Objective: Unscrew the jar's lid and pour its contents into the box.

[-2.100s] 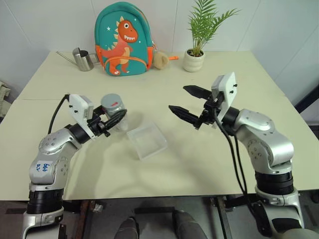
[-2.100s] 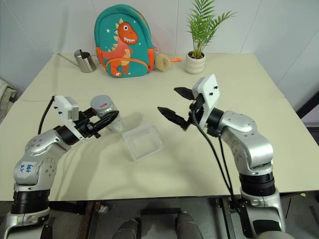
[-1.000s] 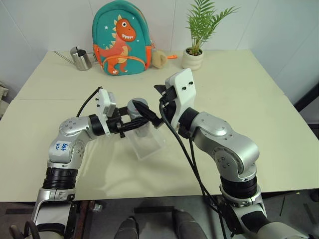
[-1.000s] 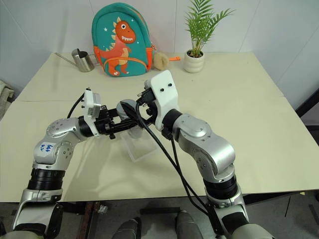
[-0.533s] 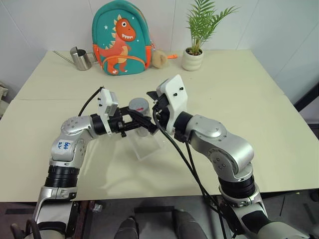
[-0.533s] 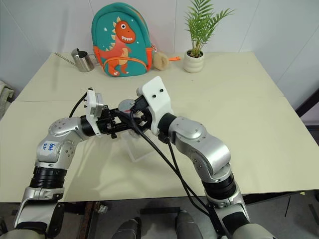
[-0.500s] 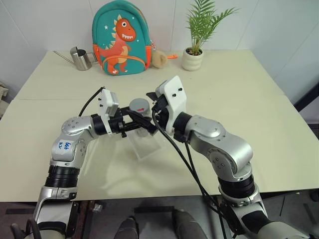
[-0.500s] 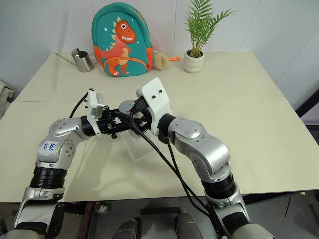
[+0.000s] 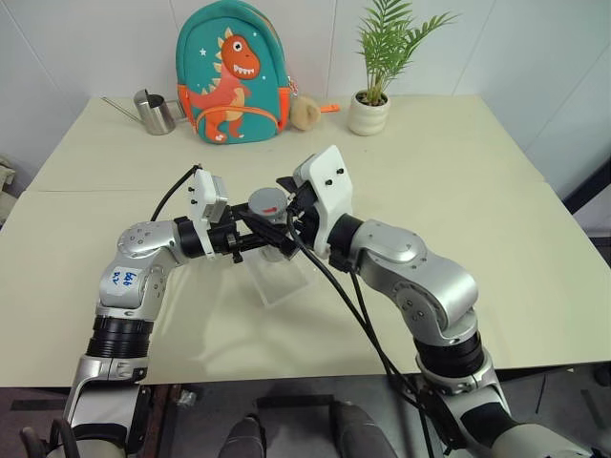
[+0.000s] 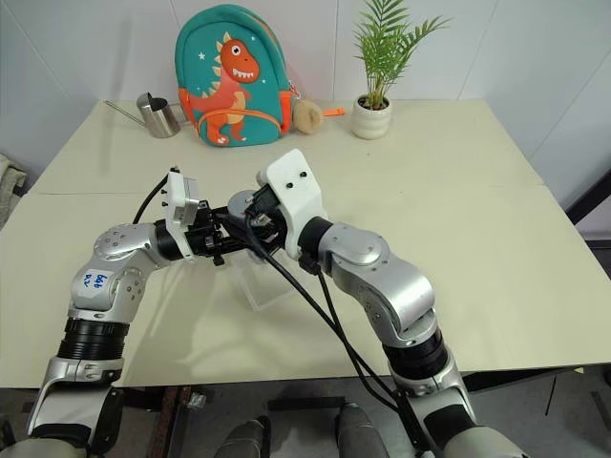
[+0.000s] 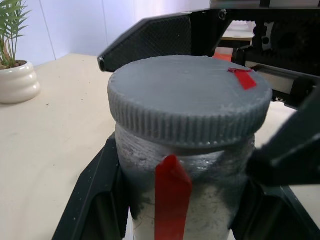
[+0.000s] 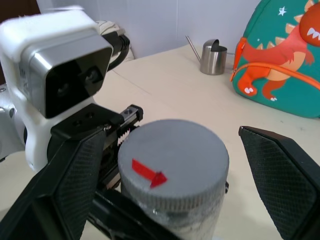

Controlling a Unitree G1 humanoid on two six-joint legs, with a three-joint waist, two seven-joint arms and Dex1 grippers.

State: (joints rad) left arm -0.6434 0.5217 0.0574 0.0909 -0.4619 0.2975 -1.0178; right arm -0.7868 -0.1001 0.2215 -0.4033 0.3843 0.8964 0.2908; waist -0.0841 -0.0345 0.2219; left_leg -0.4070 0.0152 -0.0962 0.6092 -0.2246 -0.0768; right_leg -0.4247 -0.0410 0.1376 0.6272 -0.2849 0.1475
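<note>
Both tools at jar (image 11: pixel 185 200): L (image 9: pixel 256 232) clamps it, R (image 12: pixel 172 175) spread round lid (image 12: pixel 172 160); contents unseen.

Left gripper (image 9: pixel 256 232) jaws clamped on jar (image 11: pixel 182 165); right gripper (image 12: pixel 172 172) jaws spread wide, flanking lid (image 12: pixel 174 163).

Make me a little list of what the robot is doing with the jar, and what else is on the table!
jar: held up above the box by the left end effector, which is shut on the jar below the cap
lid: grey lid, screwed on, with a red mark on top
right end effector: open, one finger on each side of the lid, not touching it
box: clear box on the table, under the jar
back of table: dinosaur backpack, steel watering can, potted plant
</note>
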